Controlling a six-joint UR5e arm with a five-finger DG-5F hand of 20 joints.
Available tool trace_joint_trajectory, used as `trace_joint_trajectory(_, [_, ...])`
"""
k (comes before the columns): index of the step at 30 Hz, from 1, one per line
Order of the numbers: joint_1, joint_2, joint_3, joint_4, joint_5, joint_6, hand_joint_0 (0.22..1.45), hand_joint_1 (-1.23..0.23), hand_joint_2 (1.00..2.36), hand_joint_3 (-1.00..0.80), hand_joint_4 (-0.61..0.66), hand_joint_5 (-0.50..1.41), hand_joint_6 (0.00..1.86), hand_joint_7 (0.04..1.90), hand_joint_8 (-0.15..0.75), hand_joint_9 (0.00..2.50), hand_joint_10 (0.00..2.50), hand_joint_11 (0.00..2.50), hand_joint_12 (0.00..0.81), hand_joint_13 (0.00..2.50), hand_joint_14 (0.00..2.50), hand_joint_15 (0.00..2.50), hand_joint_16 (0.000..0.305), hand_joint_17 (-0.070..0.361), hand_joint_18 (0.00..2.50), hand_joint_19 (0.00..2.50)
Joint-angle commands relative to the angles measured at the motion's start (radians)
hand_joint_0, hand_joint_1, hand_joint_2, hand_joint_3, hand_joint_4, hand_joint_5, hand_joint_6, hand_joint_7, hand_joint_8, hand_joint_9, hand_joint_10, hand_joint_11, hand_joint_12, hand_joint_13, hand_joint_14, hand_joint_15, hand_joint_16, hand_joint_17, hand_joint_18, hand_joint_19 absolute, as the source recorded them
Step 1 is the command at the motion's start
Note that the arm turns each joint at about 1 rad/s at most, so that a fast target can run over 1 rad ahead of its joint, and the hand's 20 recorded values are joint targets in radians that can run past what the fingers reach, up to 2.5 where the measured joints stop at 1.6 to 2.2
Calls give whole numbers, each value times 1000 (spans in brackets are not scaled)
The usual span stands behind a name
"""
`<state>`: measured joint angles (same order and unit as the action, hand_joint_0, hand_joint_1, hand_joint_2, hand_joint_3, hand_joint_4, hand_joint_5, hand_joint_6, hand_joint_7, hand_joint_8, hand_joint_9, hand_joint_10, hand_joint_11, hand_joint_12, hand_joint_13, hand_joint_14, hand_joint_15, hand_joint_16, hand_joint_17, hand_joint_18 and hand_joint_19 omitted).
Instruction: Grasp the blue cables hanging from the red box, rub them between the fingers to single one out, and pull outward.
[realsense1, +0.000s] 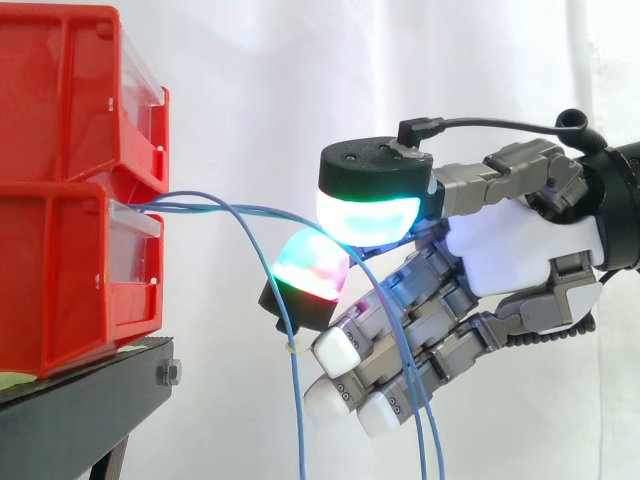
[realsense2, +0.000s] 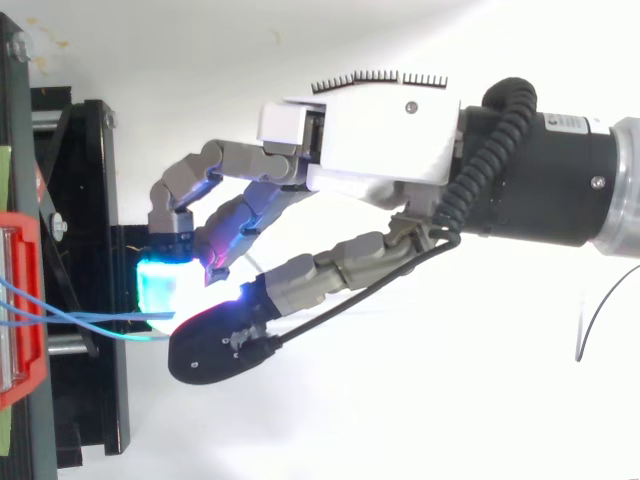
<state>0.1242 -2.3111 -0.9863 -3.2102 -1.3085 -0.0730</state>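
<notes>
fingers (realsense1: 312, 268): I read two pads of the hand (realsense1: 520, 240) pinched on the blue cables (realsense1: 215, 207)
axis: level, red box (realsense1: 60, 270) to pinch
pull: straight away from box

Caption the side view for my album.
A robot hand pinches blue cables trailing from stacked red bins.

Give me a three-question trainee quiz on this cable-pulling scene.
1. What pinches the blue cables? A) a person's hand B) the hand's glowing pads C) a clamp
2. True or false: every cable is pulled taut and none hangs down.
3. Fill in: the red bins sit on a ___ stand.
Key: 1 B; 2 false; 3 black.
</notes>
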Motion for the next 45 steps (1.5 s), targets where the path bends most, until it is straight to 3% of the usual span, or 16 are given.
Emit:
trace_joint_trajectory(1, [0,-1,0,-2,0,1,614,-759,1017,-228,89,-142,770,1025,276,886,11,365,378,633,11,296,42,95,573,293])
trace_joint_trajectory(6, [0,1,0,-2,0,4,669,-876,1017,-234,119,-186,869,933,295,879,15,528,386,627,11,299,42,96,581,265])
trace_joint_trajectory(10, [0,-1,0,-2,0,16,689,-889,1014,-309,154,-187,894,875,302,894,14,554,387,625,11,294,42,95,593,260])
trace_joint_trajectory(13, [0,1,2,-2,0,18,703,-912,1006,-427,149,-177,914,968,310,934,14,584,382,643,11,307,42,94,607,263])
trace_joint_trajectory(26, [0,-1,6,0,0,19,578,-634,1000,-500,162,-144,885,1013,330,1017,16,570,385,673,13,319,42,95,616,315])
trace_joint_trajectory(33, [0,1,6,-2,-2,19,556,-599,1000,-500,168,-117,868,1148,346,1093,15,580,389,700,11,323,43,98,639,327])
trace_joint_trajectory(41, [0,-1,9,-2,0,21,606,-650,1011,-346,115,-129,840,1090,322,1047,16,541,390,708,11,322,42,95,639,329])
trace_joint_trajectory(43, [0,-1,9,-2,0,21,622,-750,1014,-284,175,-157,879,1092,330,1007,15,620,393,680,12,324,43,96,636,312])
trace_joint_trajectory(45, [0,-1,9,-2,0,21,659,-814,1014,-284,151,-174,916,1042,335,975,17,680,398,681,12,332,43,96,639,288])
